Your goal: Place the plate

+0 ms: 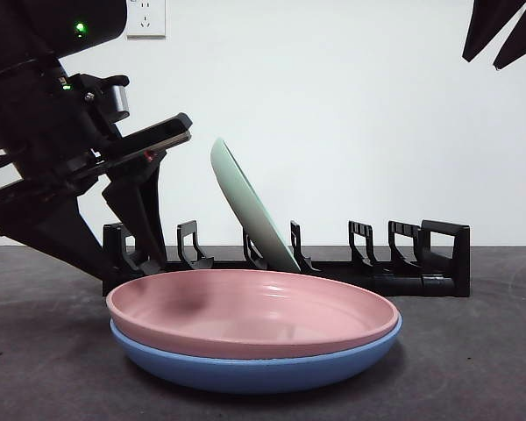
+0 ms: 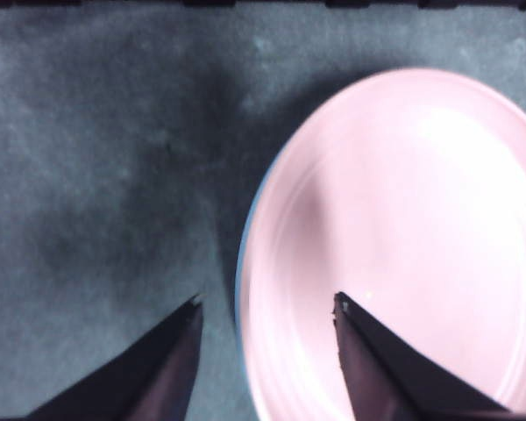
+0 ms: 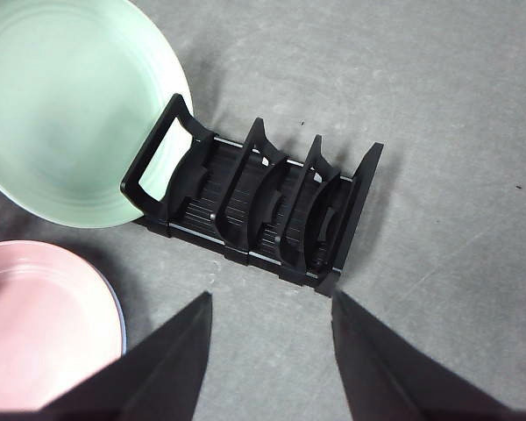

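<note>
In the front view, the pink plate (image 1: 252, 311) lies stacked on a blue plate (image 1: 254, 368) before the black rack (image 1: 403, 263), where a green plate (image 1: 250, 206) leans. The left wrist view shows the left gripper (image 2: 267, 311) half open and empty, its jaws straddling the pink plate's near rim. In the right wrist view, the right gripper (image 3: 272, 307) hangs open and empty above the table (image 3: 456, 132), well apart from the plates.

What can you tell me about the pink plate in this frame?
The pink plate is round, shallow and matte, with faint rings inside, and looks like plastic or glazed ceramic. It lies flat, nested on a blue plate in front of the black rack. The left gripper hangs open above its rim, one jaw over the plate and one over the table, not gripping it.
</note>
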Robot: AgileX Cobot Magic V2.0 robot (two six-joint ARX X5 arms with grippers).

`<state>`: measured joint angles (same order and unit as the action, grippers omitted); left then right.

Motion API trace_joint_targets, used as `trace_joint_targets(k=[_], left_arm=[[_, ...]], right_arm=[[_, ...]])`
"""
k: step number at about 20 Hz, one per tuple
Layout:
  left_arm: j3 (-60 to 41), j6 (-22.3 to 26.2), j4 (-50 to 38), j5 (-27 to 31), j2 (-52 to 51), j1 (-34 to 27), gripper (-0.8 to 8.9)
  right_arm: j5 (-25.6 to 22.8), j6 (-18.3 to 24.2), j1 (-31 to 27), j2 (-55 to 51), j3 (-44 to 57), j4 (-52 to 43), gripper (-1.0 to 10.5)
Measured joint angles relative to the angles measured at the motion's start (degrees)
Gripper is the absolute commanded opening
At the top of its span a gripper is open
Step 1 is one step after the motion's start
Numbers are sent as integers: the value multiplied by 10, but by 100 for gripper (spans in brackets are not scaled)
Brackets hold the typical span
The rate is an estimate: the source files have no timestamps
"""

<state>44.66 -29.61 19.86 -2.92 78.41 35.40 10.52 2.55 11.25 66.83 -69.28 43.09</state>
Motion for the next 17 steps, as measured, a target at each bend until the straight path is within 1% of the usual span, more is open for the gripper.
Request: trace_joint_targets(k=[2, 4, 9, 12, 14, 17], left_arm=[[0, 16, 25, 0, -26, 0, 252], [0, 46, 31, 0, -81, -1, 252], [2, 143, 79, 6, -259, -30, 252], [2, 214, 132, 39, -362, -54, 252], [2, 247, 165, 59, -421, -75, 252], [2, 267, 177, 93, -483, -96, 251]], right_arm=[[0, 0, 0, 0, 0, 1, 215], [0, 0, 5, 0, 0, 5, 216], [0, -1, 44, 1, 0, 6, 216], [6, -12, 80, 21, 0, -3, 216], [41, -34, 97, 54, 0, -25, 216], [132, -91, 114, 119, -3, -87, 216]])
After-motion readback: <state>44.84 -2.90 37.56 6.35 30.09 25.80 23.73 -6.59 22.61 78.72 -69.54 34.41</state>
